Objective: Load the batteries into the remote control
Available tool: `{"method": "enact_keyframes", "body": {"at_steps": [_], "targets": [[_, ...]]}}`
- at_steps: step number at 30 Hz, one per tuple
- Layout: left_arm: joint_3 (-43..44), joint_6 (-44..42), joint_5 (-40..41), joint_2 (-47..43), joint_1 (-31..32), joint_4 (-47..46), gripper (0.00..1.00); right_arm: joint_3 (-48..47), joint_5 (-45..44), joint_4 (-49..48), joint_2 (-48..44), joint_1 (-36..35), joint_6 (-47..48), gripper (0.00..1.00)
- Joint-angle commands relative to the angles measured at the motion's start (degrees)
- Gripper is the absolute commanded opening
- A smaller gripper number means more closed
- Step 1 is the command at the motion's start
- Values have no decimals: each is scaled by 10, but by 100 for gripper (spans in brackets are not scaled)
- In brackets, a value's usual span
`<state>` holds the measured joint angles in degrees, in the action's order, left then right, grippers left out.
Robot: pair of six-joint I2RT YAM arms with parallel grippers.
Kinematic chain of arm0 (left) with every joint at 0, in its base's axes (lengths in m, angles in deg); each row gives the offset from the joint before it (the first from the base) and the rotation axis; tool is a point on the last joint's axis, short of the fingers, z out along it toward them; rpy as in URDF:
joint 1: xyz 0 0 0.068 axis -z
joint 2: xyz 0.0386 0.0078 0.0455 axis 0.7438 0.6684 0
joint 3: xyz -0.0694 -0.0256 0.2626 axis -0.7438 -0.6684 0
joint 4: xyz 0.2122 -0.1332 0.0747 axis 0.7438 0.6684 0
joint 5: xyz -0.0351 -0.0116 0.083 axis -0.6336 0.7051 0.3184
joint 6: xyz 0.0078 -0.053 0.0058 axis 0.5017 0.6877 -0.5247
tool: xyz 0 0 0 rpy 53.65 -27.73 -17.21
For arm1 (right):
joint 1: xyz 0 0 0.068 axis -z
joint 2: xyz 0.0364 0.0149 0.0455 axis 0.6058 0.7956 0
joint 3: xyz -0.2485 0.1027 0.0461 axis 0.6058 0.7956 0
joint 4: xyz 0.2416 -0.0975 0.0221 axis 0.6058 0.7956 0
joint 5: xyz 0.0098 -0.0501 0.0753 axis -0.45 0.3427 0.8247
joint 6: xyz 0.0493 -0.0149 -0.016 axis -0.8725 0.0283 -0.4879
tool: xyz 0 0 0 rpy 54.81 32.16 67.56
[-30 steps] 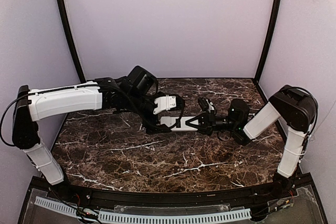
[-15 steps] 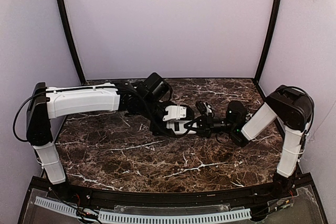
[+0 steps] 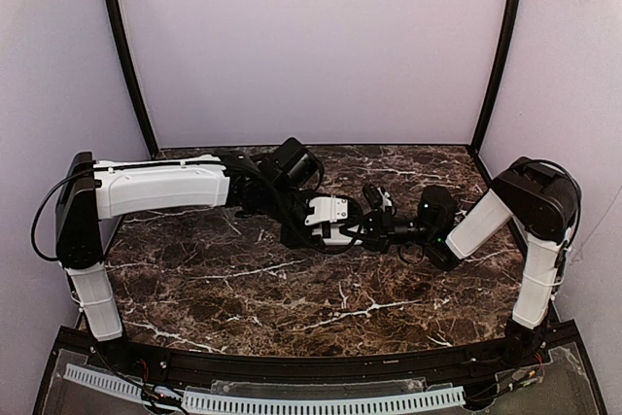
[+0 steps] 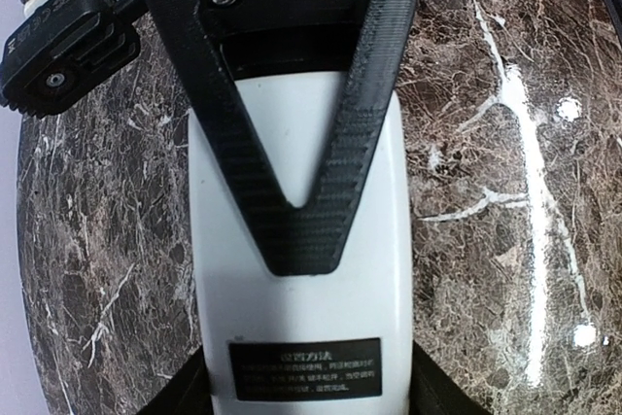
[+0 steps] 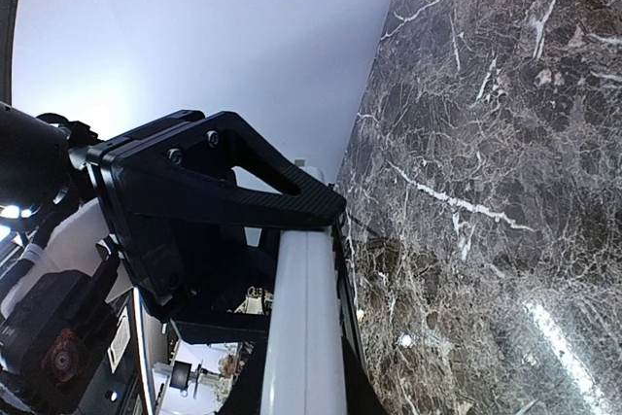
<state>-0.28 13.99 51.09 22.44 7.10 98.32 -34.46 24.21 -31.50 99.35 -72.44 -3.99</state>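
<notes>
The remote control (image 4: 296, 318) is held above the marble table (image 3: 243, 289) between both grippers, with its plain white back and a black label facing the left wrist camera. My left gripper (image 4: 306, 391) is shut on its long side edges. It shows in the top view (image 3: 332, 223), where the remote is mostly hidden. My right gripper (image 5: 303, 391) is shut on the remote's flat faces from the other end. One of its black triangular fingers (image 4: 292, 143) lies across the white back. The remote appears edge-on in the right wrist view (image 5: 303, 328). No batteries are in view.
The two grippers meet and overlap near the table's middle, with the right gripper (image 3: 374, 227) just right of the left one. The left arm's white link (image 3: 160, 187) spans the back left. Plain enclosure walls (image 3: 311, 46) stand behind and at both sides.
My left arm has reached to the right, and its gripper has slid along the remote toward my right gripper. The two now overlap. The right arm has shifted slightly left.
</notes>
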Motion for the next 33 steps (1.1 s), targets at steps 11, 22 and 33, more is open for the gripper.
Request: {"method": "enact_keyframes", "body": {"at_steps": [11,22,33], "targets": [[-34,40,-35,-9,5,7,34,50,-21,-8,-72,67,111,73],[-114,114,-45,7,5,-61,34,58,-62,243,-198,100,281,75],[-161,141,-27,30,-1,-112,35,62,-57,247,-199,100,285,76]]}}
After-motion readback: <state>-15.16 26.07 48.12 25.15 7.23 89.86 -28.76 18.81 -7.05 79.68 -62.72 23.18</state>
